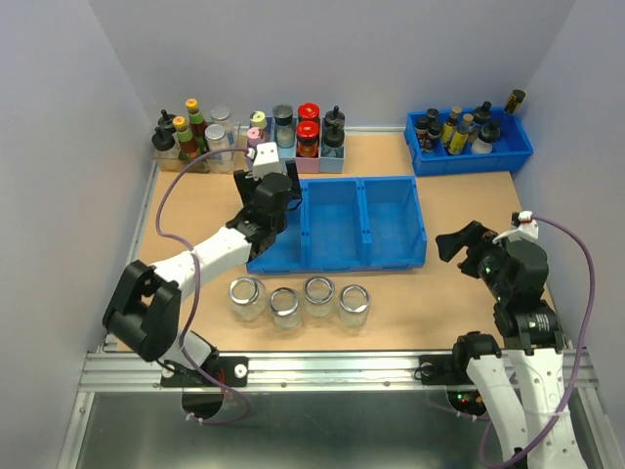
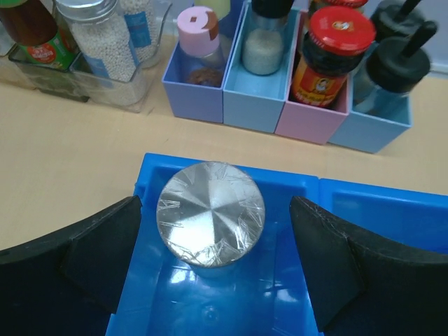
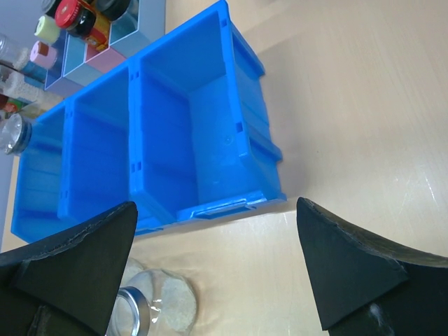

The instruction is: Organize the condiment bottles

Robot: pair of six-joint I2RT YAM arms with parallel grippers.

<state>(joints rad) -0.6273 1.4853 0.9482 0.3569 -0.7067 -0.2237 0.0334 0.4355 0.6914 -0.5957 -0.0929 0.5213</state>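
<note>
Four open clear glass jars with silver rims stand in a row near the table's front: [image 1: 247, 296], [image 1: 285, 306], [image 1: 319, 295], [image 1: 354, 306]. A fifth jar with a flat silver lid [image 2: 210, 213] stands at the far end of the left compartment of the blue three-part bin [image 1: 363, 182]; my left arm hides it in the top view. My left gripper [image 2: 215, 220] [image 1: 269, 217] is open, its jaws on either side of that jar without touching it. My right gripper [image 1: 457, 242] [image 3: 217, 280] is open and empty right of the bin. One open jar [image 3: 150, 304] shows below its left jaw.
Pastel holders with colourful-capped bottles [image 1: 298, 137] stand at the back centre, also in the left wrist view [image 2: 280, 77]. A clear tray of bottles [image 1: 190, 137] is at the back left. A blue bin of dark bottles [image 1: 469, 137] is at the back right. Walls enclose three sides.
</note>
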